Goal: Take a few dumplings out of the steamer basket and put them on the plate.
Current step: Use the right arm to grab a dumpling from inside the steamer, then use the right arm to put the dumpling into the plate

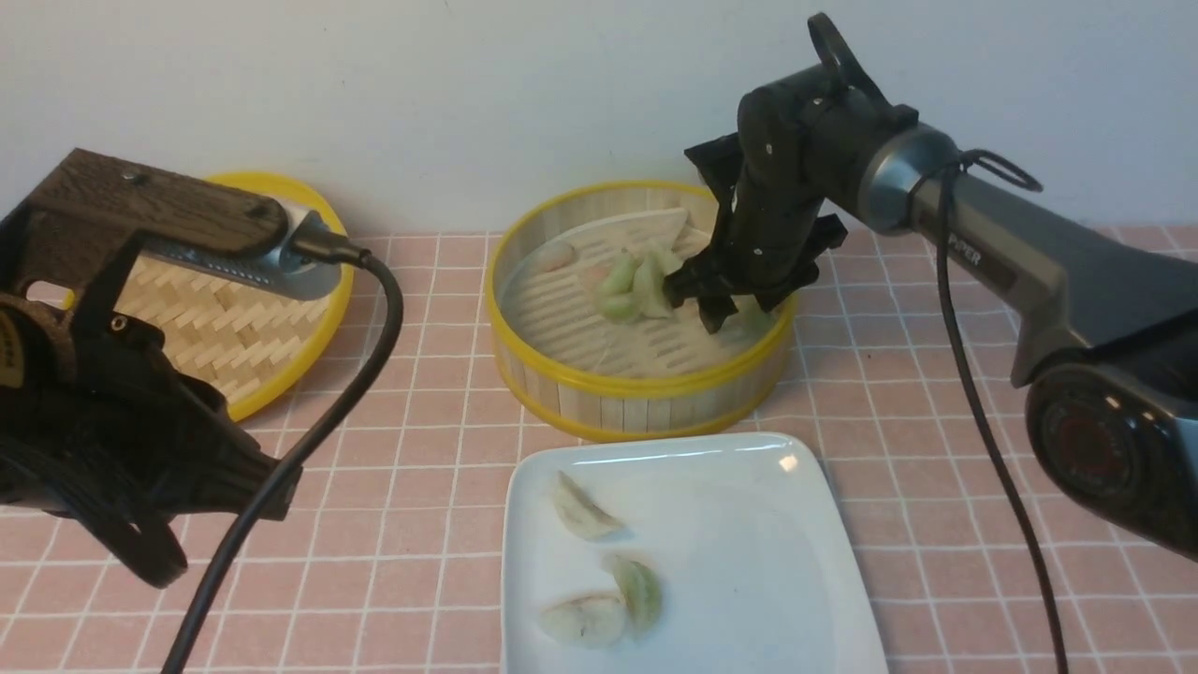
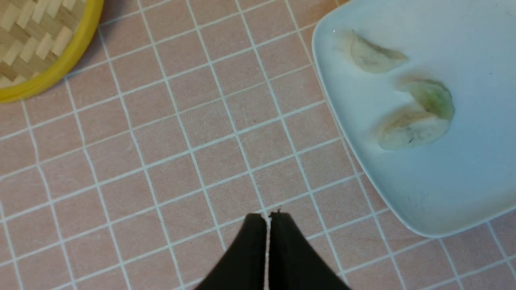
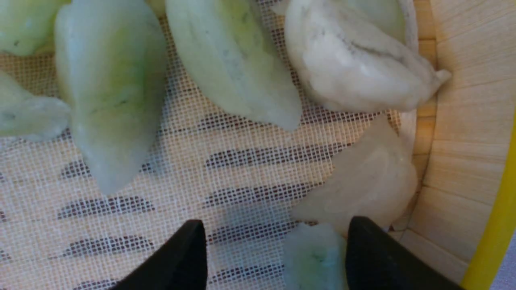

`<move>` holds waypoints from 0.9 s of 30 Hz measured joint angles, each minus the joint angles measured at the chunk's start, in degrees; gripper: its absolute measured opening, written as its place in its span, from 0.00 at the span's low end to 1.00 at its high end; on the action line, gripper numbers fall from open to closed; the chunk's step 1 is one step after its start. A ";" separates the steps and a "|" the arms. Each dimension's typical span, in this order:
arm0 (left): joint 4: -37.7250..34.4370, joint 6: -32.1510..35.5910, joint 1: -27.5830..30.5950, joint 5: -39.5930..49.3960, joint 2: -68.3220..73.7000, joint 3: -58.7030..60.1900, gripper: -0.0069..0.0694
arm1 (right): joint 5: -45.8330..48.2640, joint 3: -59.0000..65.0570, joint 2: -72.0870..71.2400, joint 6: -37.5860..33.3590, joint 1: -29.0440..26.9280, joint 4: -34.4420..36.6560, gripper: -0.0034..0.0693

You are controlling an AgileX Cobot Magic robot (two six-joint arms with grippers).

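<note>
The steamer basket stands at the back centre, lined with white mesh. Pale green dumplings cluster inside it, and a pinkish one lies further left. My right gripper reaches down into the basket's right side and is open. In the right wrist view its jaws stand wide, with a pale green dumpling between them, against one finger. The white plate in front holds three dumplings. My left gripper hovers shut and empty over the tiles, left of the plate.
A flat woven lid with a yellow rim lies at the back left, partly behind my left arm. The basket wall rises close beside the right gripper's fingers. A black cable hangs from the left arm over the pink tiled surface.
</note>
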 joint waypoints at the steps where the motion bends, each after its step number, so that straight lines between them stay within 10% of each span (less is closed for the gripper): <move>1: 0.00 0.00 0.00 0.00 0.00 0.00 0.08 | 0.00 -0.12 0.06 -0.43 -0.08 -0.06 0.54; 6: 0.00 0.00 0.00 0.05 0.00 0.00 0.08 | 0.00 -0.39 0.19 -2.86 -0.61 -0.01 0.14; 27: 0.00 0.00 0.00 0.22 0.00 0.00 0.08 | 1.89 -9.82 -3.22 -4.71 -0.47 7.70 0.14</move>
